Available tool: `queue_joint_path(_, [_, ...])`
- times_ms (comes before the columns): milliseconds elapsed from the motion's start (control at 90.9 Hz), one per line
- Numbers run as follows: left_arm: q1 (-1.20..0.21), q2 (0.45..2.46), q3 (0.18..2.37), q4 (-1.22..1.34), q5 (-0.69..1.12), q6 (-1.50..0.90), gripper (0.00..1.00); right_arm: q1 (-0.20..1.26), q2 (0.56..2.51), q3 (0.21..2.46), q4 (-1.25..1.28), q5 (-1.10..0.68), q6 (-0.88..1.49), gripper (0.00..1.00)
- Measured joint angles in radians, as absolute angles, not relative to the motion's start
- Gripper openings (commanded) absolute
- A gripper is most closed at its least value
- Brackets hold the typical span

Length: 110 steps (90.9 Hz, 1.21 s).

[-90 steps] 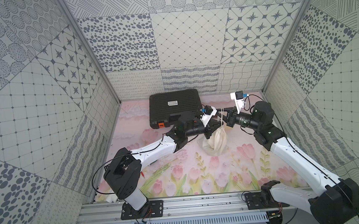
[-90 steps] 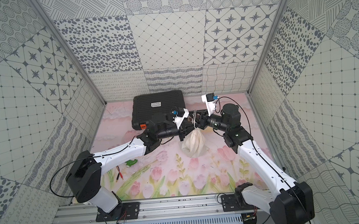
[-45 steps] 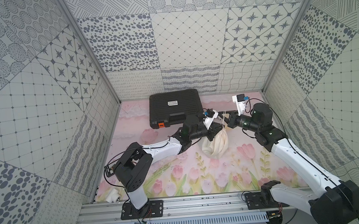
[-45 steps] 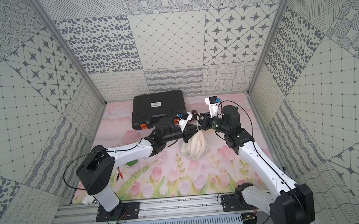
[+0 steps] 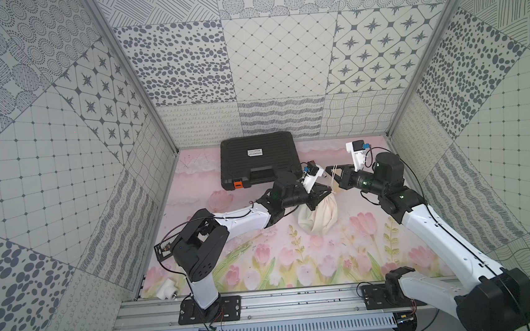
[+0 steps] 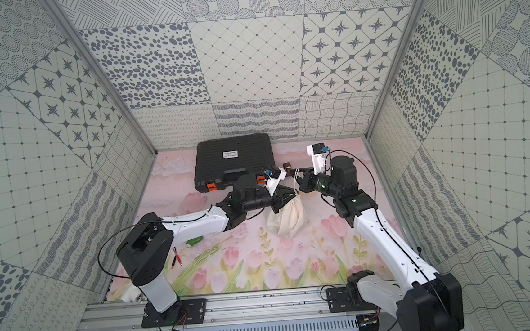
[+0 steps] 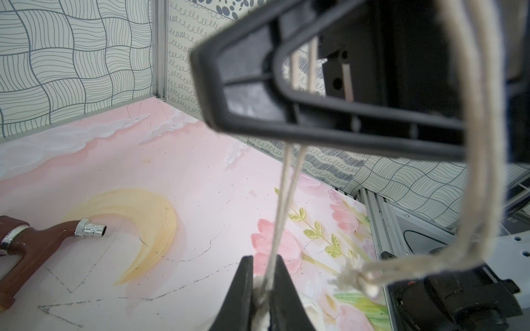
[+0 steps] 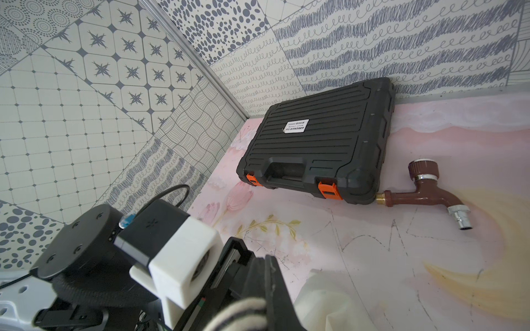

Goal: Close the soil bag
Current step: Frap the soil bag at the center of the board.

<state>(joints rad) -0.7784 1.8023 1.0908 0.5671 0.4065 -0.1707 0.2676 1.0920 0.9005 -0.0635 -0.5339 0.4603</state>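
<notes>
The soil bag (image 5: 320, 216) (image 6: 289, 217), a cream cloth pouch, rests on the flowered mat at mid-table with its mouth gathered tight. My left gripper (image 5: 325, 192) (image 6: 293, 195) (image 7: 265, 288) pinches the gathered neck, white cloth filling the narrow gap between its fingers (image 7: 247, 289). Two taut cords (image 7: 282, 200) run from the neck up to my right gripper (image 5: 331, 169) (image 6: 297, 172) (image 8: 266, 259), which is shut on them above and behind the bag. A knotted cord loop (image 7: 362, 279) hangs loose beside it. A corner of the bag (image 8: 324, 301) shows in the right wrist view.
A black ribbed case (image 5: 258, 162) (image 6: 233, 159) (image 8: 315, 143) with orange latches lies at the back wall. A brown tap (image 8: 421, 195) (image 7: 28, 243) lies beside its corner. A green piece (image 6: 194, 242) and red clips (image 6: 175, 260) lie under the left arm; a white part (image 5: 166, 288) sits front left.
My left gripper has settled lower on the bag's neck, jaws easing slightly. The right gripper has brought the cords down; the bag sits lower.
</notes>
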Motion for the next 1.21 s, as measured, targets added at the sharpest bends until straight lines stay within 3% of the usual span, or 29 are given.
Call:
queue_joint_path(308, [-0.779,1.79,1.087,0.566,0.369,-0.163,0.1,0.234,1.078,0.9,-0.073,-0.541,0.461,0.0])
queue_joint_path(506, [-0.751,1.723,1.062,0.535,0.357,-0.153,0.01,0.228,1.068,0.9,-0.05,-0.59,0.489,0.0])
queue_joint_path(957, [-0.645,1.435,1.296,-0.077,0.172,-0.002,0.01,0.331,1.238,0.975,0.424,-0.714,0.626,0.0])
queue_joint_path(1210, [-0.645,1.399,1.303,-0.245,0.08,0.07,0.06,0.393,1.331,0.979,0.536,-0.725,0.663,0.0])
